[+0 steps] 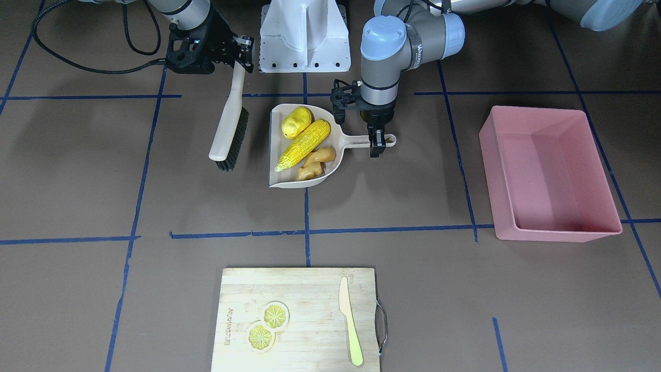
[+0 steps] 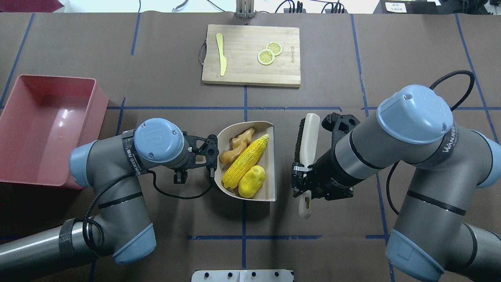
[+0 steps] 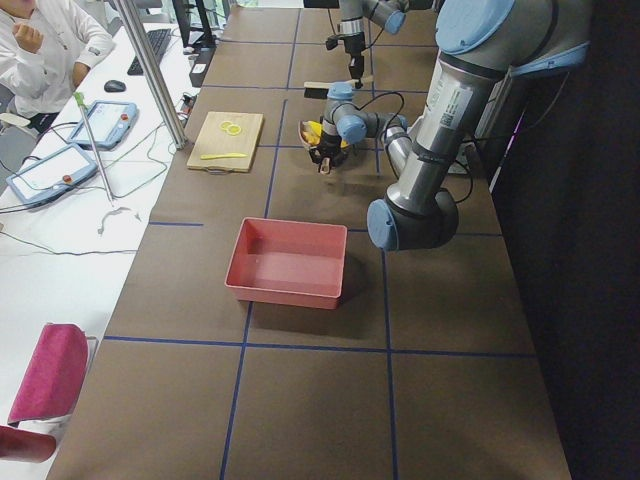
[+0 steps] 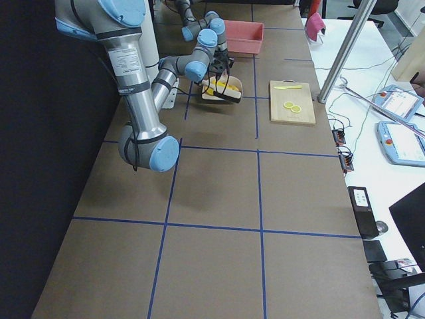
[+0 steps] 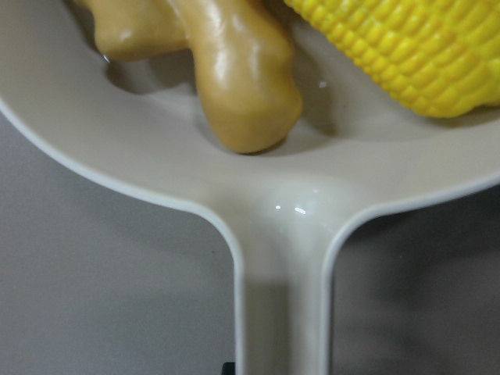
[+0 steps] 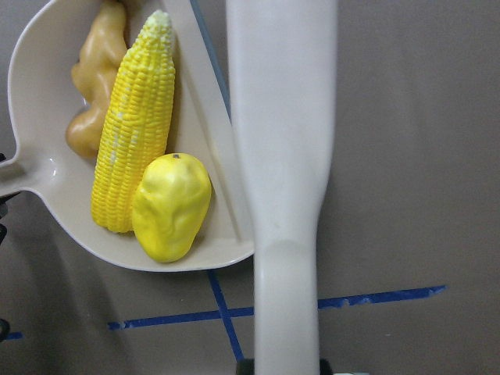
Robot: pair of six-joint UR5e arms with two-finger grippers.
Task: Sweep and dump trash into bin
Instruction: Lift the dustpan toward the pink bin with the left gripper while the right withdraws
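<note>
A beige dustpan [image 1: 279,178] rests on the table and holds the trash: a long corn cob [image 1: 303,144], a yellow potato-like piece [image 1: 296,122] and a tan ginger root [image 1: 316,163]. My left gripper [image 1: 376,147] is shut on the dustpan's handle [image 5: 281,297]. My right gripper [image 1: 242,54] is shut on the handle of a brush [image 1: 230,129] that is in the air just beside the dustpan's open edge, bristles down. The pink bin [image 1: 557,232] is empty and stands well off on my left, also in the overhead view [image 2: 47,125].
A wooden cutting board [image 1: 310,289] at the far edge carries two lemon slices [image 1: 268,323] and a pale yellow knife [image 1: 350,320]. The robot's white base [image 1: 304,36] stands behind the dustpan. Blue tape lines mark the brown table.
</note>
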